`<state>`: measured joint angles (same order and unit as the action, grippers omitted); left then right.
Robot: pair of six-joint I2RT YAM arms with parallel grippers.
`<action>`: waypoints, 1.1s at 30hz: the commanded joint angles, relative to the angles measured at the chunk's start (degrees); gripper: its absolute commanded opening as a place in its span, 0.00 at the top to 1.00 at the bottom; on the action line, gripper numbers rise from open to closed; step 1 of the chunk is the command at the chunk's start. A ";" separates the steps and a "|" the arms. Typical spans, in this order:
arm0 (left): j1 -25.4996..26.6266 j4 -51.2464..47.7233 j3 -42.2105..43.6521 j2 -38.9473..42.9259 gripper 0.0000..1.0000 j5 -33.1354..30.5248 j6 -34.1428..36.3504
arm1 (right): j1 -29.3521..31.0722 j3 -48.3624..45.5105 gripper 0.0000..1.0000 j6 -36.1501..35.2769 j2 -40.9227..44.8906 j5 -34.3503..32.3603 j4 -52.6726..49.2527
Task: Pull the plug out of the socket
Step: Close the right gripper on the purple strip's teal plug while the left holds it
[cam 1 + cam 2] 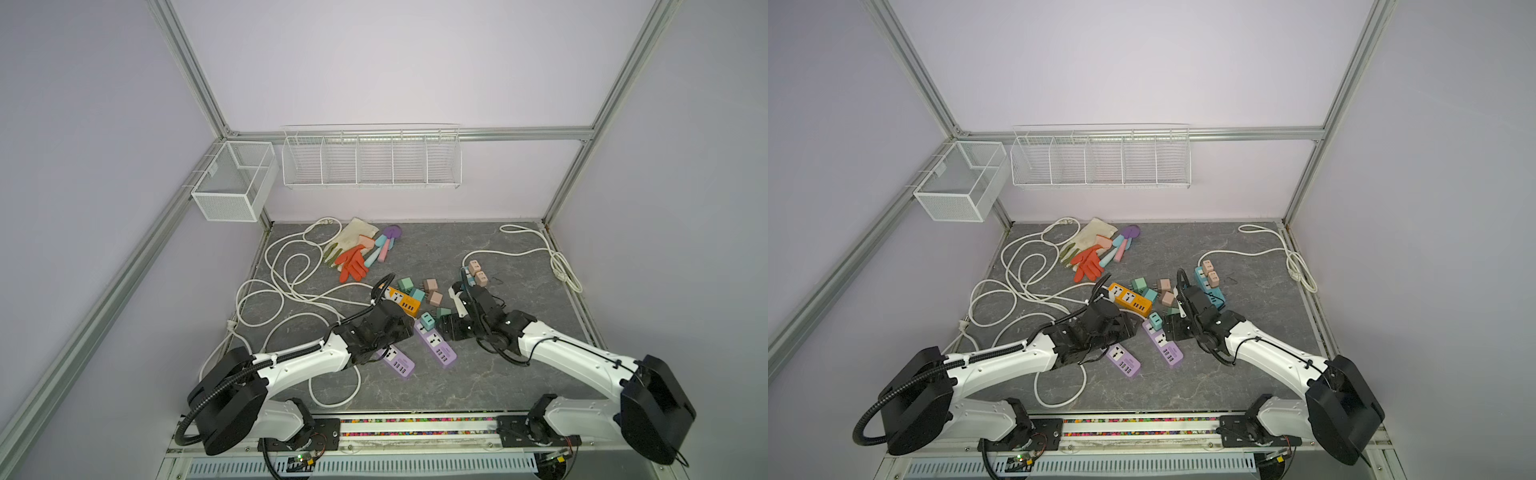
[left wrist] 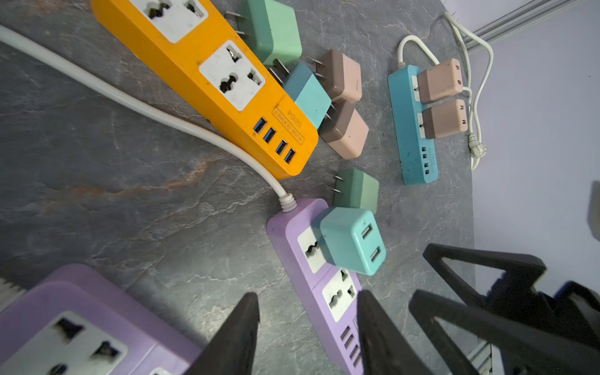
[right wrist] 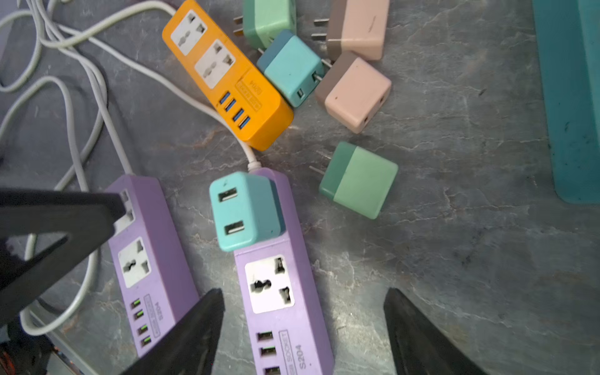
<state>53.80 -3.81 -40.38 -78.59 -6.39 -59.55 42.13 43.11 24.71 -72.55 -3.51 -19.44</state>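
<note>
A teal plug point(image 3: 243, 211) point(image 2: 352, 240) sits in the upper socket of a purple power strip point(image 3: 276, 311) point(image 1: 436, 349). My right gripper point(image 3: 303, 295) hovers open over that strip's lower end, its fingers straddling the strip without touching it. My left gripper point(image 2: 310, 324) is open beside the same strip; one finger point(image 2: 370, 324) overlaps the strip's USB end and nothing is held. A blue strip point(image 2: 415, 126) carries two pink plugs point(image 2: 440, 81). A loose green plug point(image 3: 357, 180) lies next to the purple strip.
A second purple strip point(image 1: 397, 361) lies under the left arm. An orange strip point(image 2: 207, 81) has loose green, teal and pink plugs beside it. White cables point(image 1: 282, 282) coil at the left. Gloves point(image 1: 353, 257) lie at the back, and wire baskets point(image 1: 370, 160) hang on the wall.
</note>
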 commanded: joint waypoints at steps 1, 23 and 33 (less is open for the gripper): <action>-0.60 2.69 -0.30 -1.70 0.50 0.23 -1.24 | 2.23 2.07 0.19 -4.55 0.36 -3.55 -4.03; -2.30 9.51 -3.73 -13.17 0.57 3.62 -4.00 | 4.90 14.37 0.40 -9.31 -16.90 -4.58 -3.03; -3.79 10.58 -4.32 -16.44 0.63 6.68 -4.17 | 5.36 14.81 0.47 -9.56 -19.71 -4.31 -2.22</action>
<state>50.19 5.78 -42.87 -94.13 -0.10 -62.92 46.96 56.73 16.21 -91.57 -7.70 -22.00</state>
